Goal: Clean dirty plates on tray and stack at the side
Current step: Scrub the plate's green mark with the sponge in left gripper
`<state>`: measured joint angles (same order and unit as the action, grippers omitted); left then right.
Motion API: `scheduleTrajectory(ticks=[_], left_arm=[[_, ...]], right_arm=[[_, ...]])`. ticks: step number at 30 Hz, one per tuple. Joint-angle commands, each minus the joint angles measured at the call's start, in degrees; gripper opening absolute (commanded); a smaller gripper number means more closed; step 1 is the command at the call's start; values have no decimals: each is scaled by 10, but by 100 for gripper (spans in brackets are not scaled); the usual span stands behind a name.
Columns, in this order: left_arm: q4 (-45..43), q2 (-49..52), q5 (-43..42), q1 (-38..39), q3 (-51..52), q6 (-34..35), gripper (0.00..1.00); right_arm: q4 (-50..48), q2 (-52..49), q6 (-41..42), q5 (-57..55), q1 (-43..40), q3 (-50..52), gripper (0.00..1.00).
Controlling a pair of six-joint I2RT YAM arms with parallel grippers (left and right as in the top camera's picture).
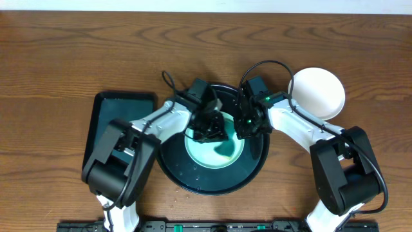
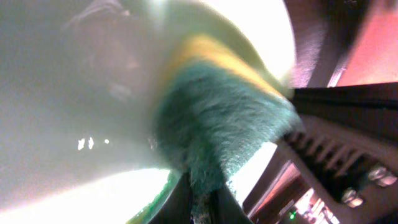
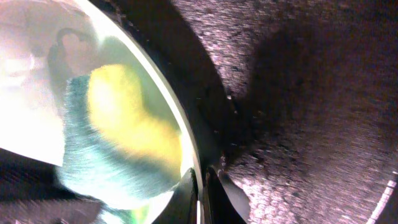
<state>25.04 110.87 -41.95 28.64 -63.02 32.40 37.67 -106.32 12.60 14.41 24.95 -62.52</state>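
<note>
Black and white at the near edge: counting two arms (image 1: 119,161), both reaching away across the wooden tabletop (image 1: 51,51), elbows splayed outward, wrists angling inward and down over the middle. Counting two trays: lying under both wrists, the round black tray (image 1: 193,183); lying just to its left, the rectangular black tray (image 1: 103,129). Counting two plates in view: resting inside the round tray, a mint-green plate (image 1: 222,158); sitting farther back on the right, on bare wood beside the right arm, a white plate (image 1: 318,90). Counting one sponge (image 2: 211,118), green scouring face and yellow back. Pinching that sponge tight in the left gripper (image 1: 211,132), pressing its yellow face against the mint-green plate's inner surface. Clamping the right gripper (image 3: 202,190) on the plate's right rim, fingers pressed almost together with only the thin edge between them. Showing the sponge again in the right wrist view, seen directly, inside the plate
</note>
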Motion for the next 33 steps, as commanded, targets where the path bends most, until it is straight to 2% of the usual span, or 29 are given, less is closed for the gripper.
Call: scheduleTrajectory(ticks=[1,4,10,23,26,28,29,33], left_arm=[[91,21,191,-49,25,-32,7],[153,21,287,-78,25,-37,7],[193,21,413,-85,25,-27,7],[210,21,552,-80,20,67,7],[193,21,502,-77,15,40,7],[167,21,416,-71,14,3,7],[146,21,338,-60,14,-10,7],[94,21,217,-28,14,-13,7]], right_arm=[[0,-13,2,4,12,5,1],[0,-13,3,4,12,5,1],[-1,-13,2,4,12,5,1],[-2,-13,2,4,12,5,1],[-2,-13,2,4,12,5,1],[-2,-13,2,3,12,5,1],[-2,-13,2,3,12,5,1],[-2,-13,2,4,12,5,1]])
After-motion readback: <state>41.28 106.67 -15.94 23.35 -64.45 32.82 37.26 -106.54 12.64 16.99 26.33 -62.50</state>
